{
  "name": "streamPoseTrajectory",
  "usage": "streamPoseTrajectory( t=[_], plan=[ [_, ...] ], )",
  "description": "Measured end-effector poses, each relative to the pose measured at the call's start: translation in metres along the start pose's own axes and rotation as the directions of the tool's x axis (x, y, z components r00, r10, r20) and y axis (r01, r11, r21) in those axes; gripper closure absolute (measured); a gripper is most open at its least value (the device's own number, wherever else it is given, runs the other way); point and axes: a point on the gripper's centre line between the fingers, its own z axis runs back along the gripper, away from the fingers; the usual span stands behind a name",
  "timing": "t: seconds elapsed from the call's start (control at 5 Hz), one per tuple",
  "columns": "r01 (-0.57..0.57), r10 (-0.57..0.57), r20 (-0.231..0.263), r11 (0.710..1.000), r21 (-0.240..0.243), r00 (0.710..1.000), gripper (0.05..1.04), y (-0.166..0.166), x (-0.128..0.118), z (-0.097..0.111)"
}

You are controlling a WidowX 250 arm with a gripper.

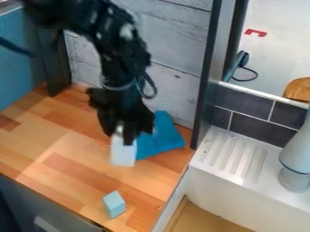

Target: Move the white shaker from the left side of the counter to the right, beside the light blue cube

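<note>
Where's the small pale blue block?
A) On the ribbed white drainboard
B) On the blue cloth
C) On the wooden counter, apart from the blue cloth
C: the pale blue block sits on bare wooden counter, with wood showing between it and the blue cloth.

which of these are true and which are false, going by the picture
1. The pincer is at the white block. True.
2. The pale blue block is on the wooden counter. True.
3. That pale blue block touches the white block. False: bare wood separates them.
4. The ridged drainboard is white. True.
5. The white block is on the drainboard. False: it is at the pincer, over the counter.
</note>
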Motion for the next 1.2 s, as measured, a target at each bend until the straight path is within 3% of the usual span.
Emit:
streamPoseTrajectory(
  t=[0.4, 0.6, 0.8, 1.0, 1.2],
  plan=[
    [0.027, -0.028, -0.059, 0.999, -0.018, 0.998, 0.552, -0.020, 0.000, -0.039],
    [0.031, -0.033, -0.046, 0.999, -0.039, 0.998, 0.552, -0.025, 0.006, -0.045],
    [0.021, -0.022, -0.035, 0.998, -0.051, 0.999, 0.458, -0.026, 0.009, -0.046],
    [0.021, -0.024, -0.054, 0.998, -0.057, 0.998, 0.167, -0.024, 0.000, -0.052],
    [0.027, -0.030, -0.051, 0.998, -0.061, 0.998, 0.075, -0.021, -0.010, -0.047]
  ],
)
